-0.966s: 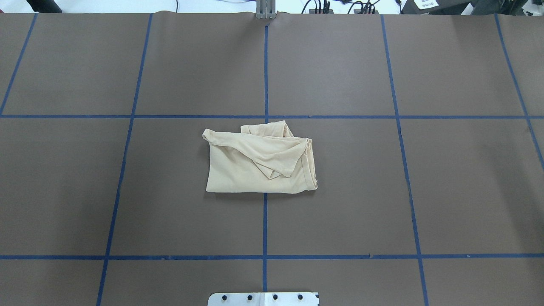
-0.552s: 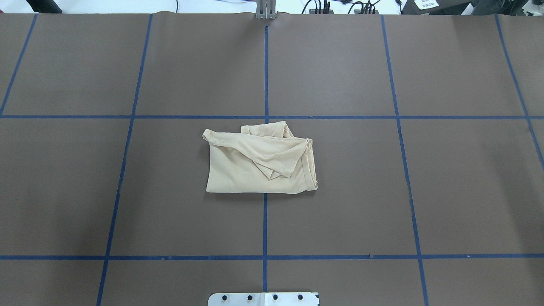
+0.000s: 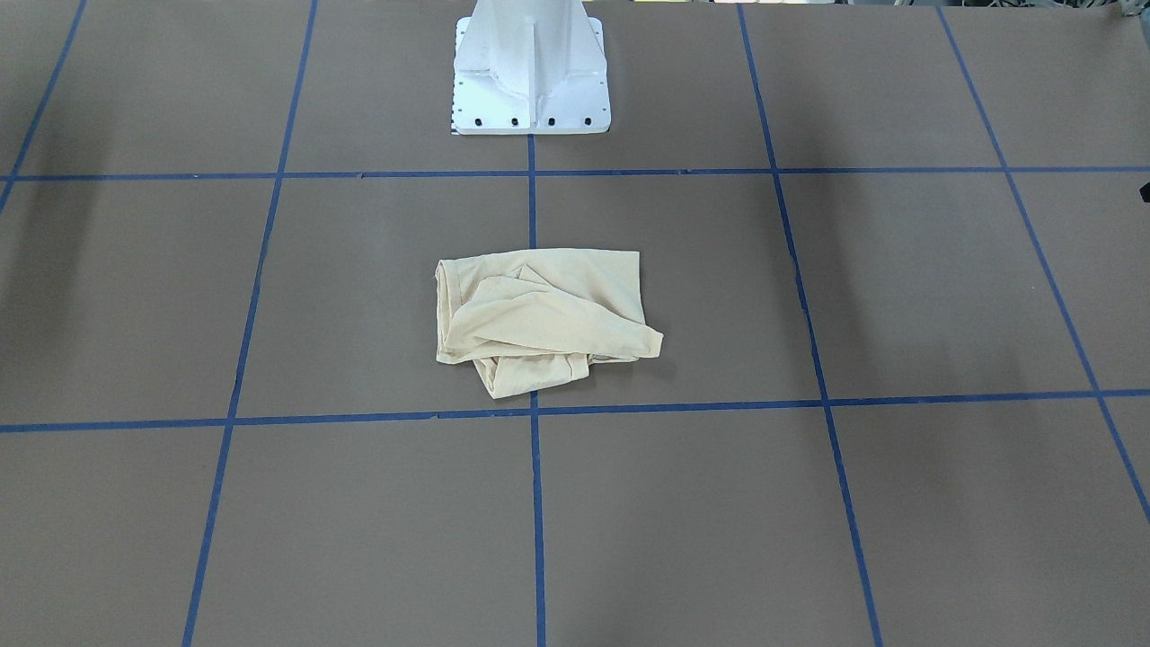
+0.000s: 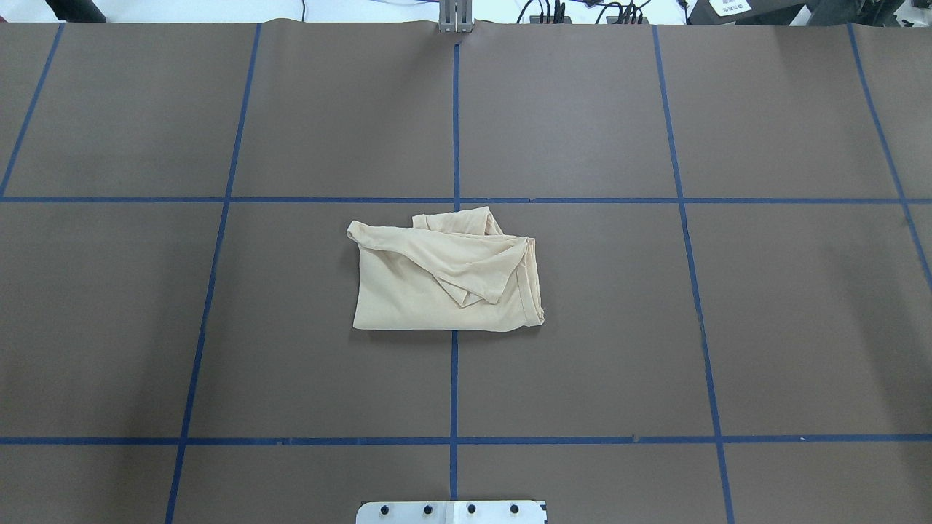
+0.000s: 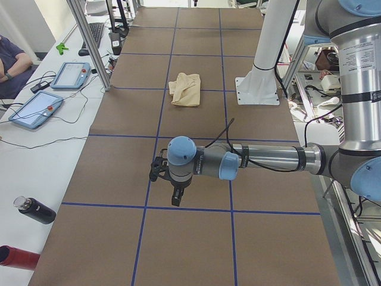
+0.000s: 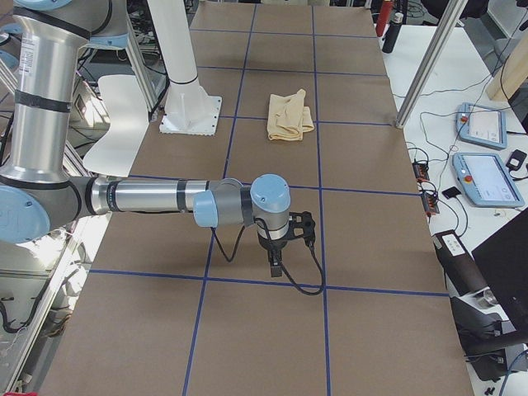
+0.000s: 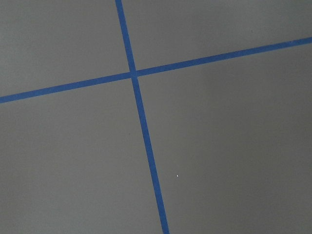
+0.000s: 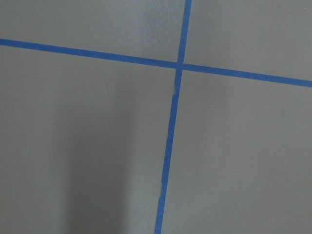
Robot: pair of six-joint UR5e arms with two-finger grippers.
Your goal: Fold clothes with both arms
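Observation:
The pale cream-yellow shirt (image 4: 437, 284) lies in a rough folded rectangle at the table's middle, a sleeve draped across its top; its print and label are hidden. It also shows in the front view (image 3: 539, 310) and both side views (image 5: 184, 89) (image 6: 289, 115). The left gripper (image 5: 176, 199) hangs over bare table far from the shirt, at the table's left end. The right gripper (image 6: 275, 266) hangs likewise at the right end. Both show only in side views, so I cannot tell whether they are open or shut. The wrist views show only brown mat and blue tape.
The white pedestal base (image 3: 530, 81) stands at the robot's edge. Blue tape lines (image 4: 454, 124) grid the brown mat. Teach pendants (image 5: 36, 110) (image 6: 487, 177), bottles (image 5: 36, 210) and a seated person (image 5: 12, 59) are beyond the table's far edge.

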